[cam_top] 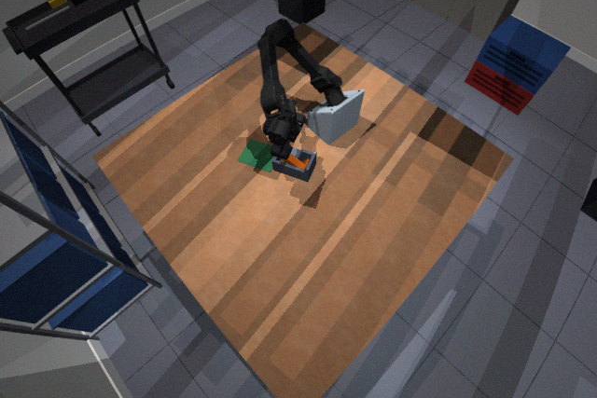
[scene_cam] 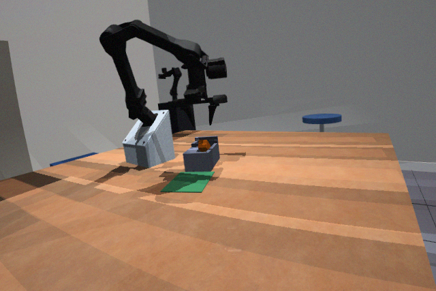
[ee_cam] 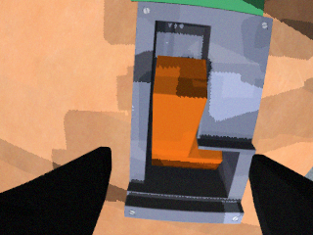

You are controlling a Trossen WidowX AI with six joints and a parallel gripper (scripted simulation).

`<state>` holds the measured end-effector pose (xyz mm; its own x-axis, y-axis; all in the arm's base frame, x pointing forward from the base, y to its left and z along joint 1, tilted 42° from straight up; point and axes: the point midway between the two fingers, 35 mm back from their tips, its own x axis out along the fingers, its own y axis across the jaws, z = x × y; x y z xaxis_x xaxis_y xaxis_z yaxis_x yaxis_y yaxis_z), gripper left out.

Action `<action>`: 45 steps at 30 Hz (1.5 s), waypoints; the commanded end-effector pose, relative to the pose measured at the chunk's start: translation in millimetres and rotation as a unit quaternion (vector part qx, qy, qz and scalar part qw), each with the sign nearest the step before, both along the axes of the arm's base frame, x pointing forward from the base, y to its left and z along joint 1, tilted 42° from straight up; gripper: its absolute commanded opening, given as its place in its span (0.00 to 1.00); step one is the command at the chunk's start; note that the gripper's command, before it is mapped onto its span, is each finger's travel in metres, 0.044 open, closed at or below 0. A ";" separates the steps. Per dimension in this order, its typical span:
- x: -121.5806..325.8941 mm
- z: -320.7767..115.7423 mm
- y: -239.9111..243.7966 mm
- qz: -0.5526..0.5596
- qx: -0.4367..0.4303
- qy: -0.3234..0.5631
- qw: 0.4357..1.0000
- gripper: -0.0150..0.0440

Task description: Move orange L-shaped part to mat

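Orange shows brightly inside the grey tray (cam_top: 308, 174) (scene_cam: 197, 161) (ee_cam: 139, 122), where the L-shaped part (cam_top: 295, 160) (scene_cam: 204, 145) (ee_cam: 178, 122) sits on a slant. Its plain end is tipped up on the side by the green mat (cam_top: 254, 155) (scene_cam: 188, 182) (ee_cam: 205, 4), and its L-shaped end is down low in the pocket. The jaws (cam_top: 281, 150) (scene_cam: 201, 124) are open and hold nothing. They hang over the tray, apart from the part. From the side, the tray walls hide the low end of the part, and just an orange lump pokes up. Only one finger is easy to see there; the other is lost against the black box (scene_cam: 181, 115) behind. From above, the arm (cam_top: 270, 71) (scene_cam: 121, 65) covers a corner of the tray, and I cannot make out the two fingertips. The close view cuts off both fingers at the bottom and shows only a strip of the mat at the top. Dark shade makes the bottom of the pocket hard to see. The mat lies flat on the wooden worktop (cam_top: 250, 240) (scene_cam: 246, 231) (ee_cam: 44, 59), just beside the tray.
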<state>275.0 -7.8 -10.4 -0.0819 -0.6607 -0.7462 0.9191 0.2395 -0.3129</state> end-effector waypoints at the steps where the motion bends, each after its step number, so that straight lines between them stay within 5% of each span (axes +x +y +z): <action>1: 2.2 -0.7 -3.9 -0.013 -0.003 -0.015 1.000 0.73; 43: -4.1 -56.2 -54.3 -0.013 -0.004 -0.015 1.000 0.73; 45: -2.1 -53.8 -51.7 -0.015 -0.002 -0.018 1.000 0.64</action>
<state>272.4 -60.0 -64.9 -0.0765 -0.6614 -0.7461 0.9357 0.2108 -0.2828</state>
